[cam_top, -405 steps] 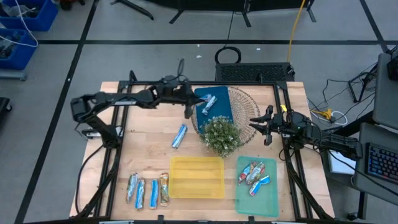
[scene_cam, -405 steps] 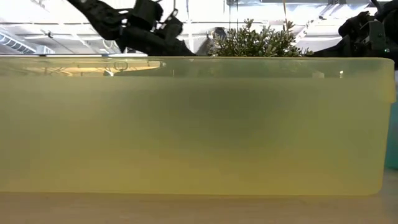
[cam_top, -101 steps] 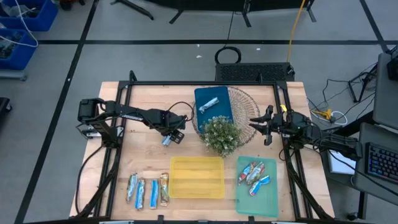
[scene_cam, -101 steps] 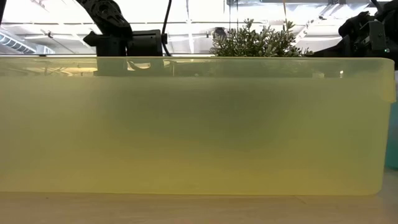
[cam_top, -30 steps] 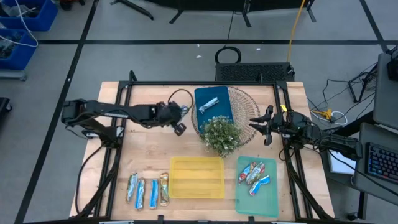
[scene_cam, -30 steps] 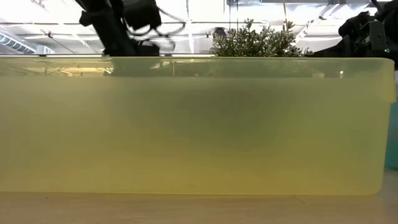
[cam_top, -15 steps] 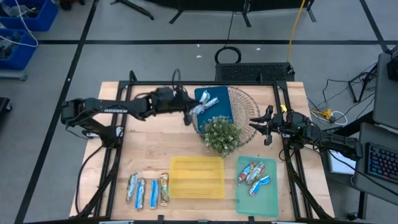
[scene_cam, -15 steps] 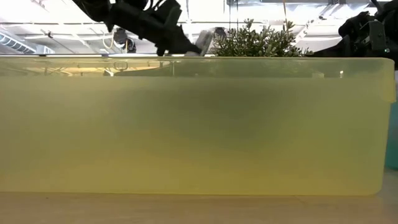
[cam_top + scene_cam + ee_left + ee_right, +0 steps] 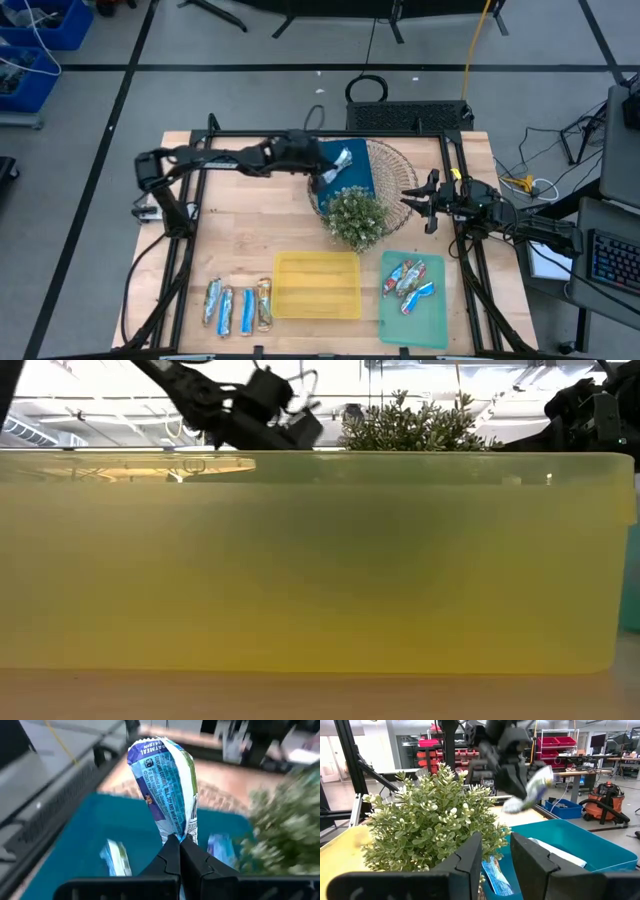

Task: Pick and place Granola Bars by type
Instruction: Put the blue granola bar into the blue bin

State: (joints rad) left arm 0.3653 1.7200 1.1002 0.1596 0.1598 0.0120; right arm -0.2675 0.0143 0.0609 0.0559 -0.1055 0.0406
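Bar [image 9: 167, 795] pinched by its middle in left gripper [image 9: 180, 851], long axis pointing away | over blue tray [image 9: 350, 178] | right gripper [image 9: 494, 851] apart, parted, empty.

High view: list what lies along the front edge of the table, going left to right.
Row of four loose granola bars → yellow tray → green tray holding more bars.
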